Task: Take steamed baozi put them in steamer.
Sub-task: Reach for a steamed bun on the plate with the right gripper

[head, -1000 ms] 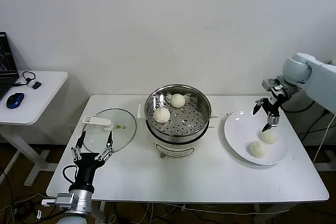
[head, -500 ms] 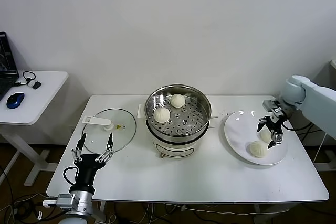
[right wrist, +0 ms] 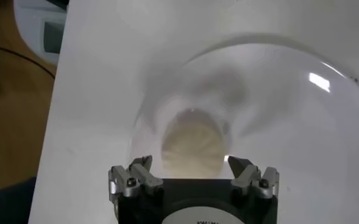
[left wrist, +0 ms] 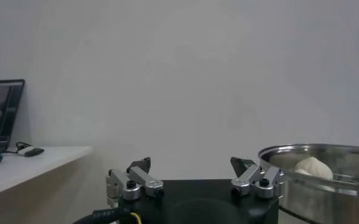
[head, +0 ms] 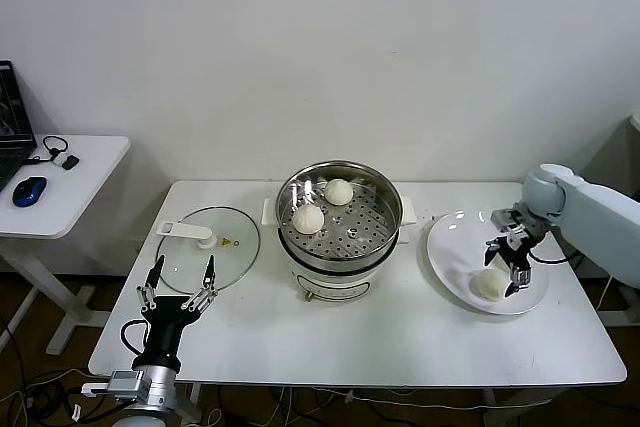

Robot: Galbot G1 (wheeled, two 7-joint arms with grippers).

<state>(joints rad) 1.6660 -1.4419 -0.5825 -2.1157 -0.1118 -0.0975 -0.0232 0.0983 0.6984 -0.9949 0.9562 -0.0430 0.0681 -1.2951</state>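
Note:
The steamer (head: 385, 234) stands mid-table, a steel pot with a perforated tray, holding two baozi (head: 308, 218) (head: 338, 191). On the white plate (head: 450, 247) at the right, one baozi (head: 489, 284) shows. My right gripper (head: 505, 265) hangs low over the plate, open. In the right wrist view a baozi (right wrist: 192, 145) lies on the plate (right wrist: 325, 122) between the spread fingertips of the right gripper (right wrist: 188, 161), and I see no contact. My left gripper (head: 180, 282) waits open at the table's front left. The left wrist view shows the left gripper (left wrist: 194, 163) open and empty, with the steamer (left wrist: 325, 185) beyond.
A flat glass lid (head: 208, 244) lies left of the steamer, just behind my left gripper. A side table (head: 70, 187) with a blue mouse (head: 29, 190) stands at the far left. The plate sits near the table's right edge.
My right gripper has come down and slightly nearer, from above the plate's far side to low over the baozi, staying open. The left arm has not moved.

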